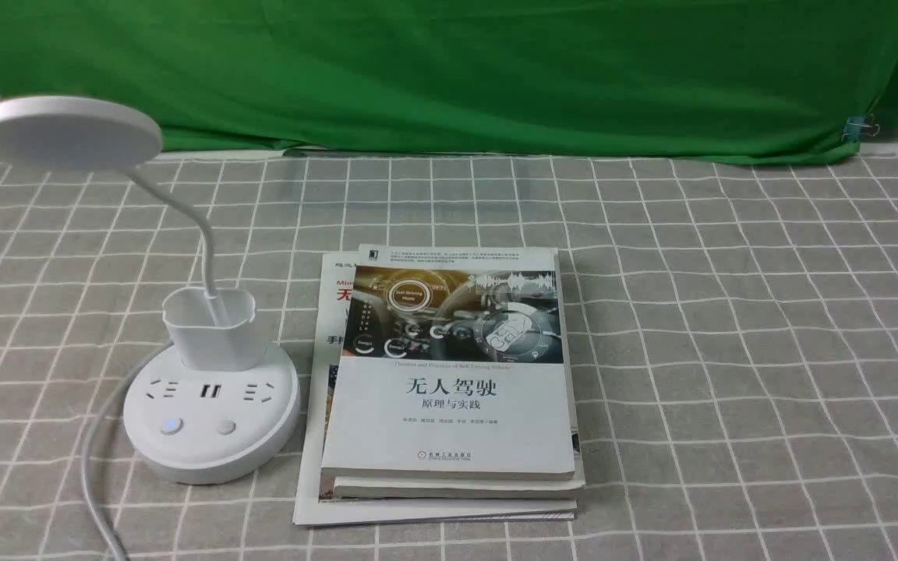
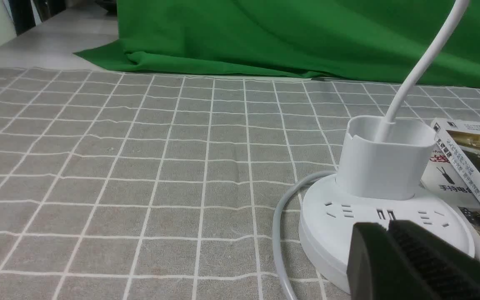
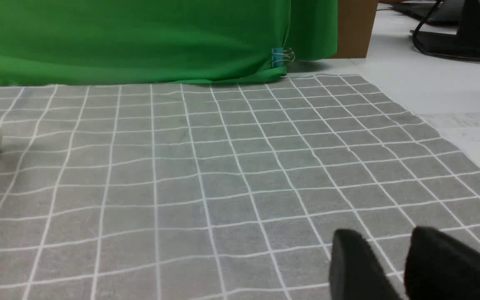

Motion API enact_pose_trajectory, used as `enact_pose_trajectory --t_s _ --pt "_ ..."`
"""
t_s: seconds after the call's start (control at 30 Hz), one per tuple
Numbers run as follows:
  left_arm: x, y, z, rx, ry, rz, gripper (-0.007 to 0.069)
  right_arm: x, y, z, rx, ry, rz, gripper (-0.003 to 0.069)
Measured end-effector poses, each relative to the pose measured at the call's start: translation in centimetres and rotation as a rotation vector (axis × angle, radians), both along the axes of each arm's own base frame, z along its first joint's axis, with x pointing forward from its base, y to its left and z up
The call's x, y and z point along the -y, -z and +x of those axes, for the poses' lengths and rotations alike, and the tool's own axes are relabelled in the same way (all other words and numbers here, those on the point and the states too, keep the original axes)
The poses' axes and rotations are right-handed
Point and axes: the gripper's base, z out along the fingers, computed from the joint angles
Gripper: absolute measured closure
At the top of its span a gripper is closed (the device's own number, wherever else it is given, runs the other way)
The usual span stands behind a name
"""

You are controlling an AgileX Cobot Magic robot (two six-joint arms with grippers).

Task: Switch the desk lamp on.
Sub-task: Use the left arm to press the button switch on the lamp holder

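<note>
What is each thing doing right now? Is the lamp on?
desk lamp: standing upright, head not shining.
left button: glowing faint blue.
books: closed, stacked flat.
left gripper: shut, holding nothing.
right gripper: slightly open, empty.
binder clip: clipped onto green cloth.

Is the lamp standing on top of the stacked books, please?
No, the lamp stands on the checked cloth, beside the stacked books rather than on them.
</note>
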Motion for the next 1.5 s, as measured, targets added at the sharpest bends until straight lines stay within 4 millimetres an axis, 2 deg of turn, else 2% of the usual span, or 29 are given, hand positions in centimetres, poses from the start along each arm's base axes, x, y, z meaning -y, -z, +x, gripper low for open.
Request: enact_pose_trajectory --t_s 0.93,1.03,1.27,1.5 --pt "0.0 0.0 0.0 0.003 0.0 0.0 0.0606 0.0 0.0 0.0 0.0 0.0 0.0 0.0414" --pt "0.0 -0.5 0.1 0.056 -0.001 0.002 0.0606 0.0 0.0 0.0 0.0 0.0 0.0 0.0414" --pt "0.0 -2.9 0.0 0.324 -0.004 0.031 0.0606 0.0 0.0 0.0 0.0 0.0 0.0 0.0414" --pt "0.0 -3.2 -0.1 0.351 -0.005 0.032 0.0606 0.0 0.0 0.0 0.0 0.0 0.0 0.0414"
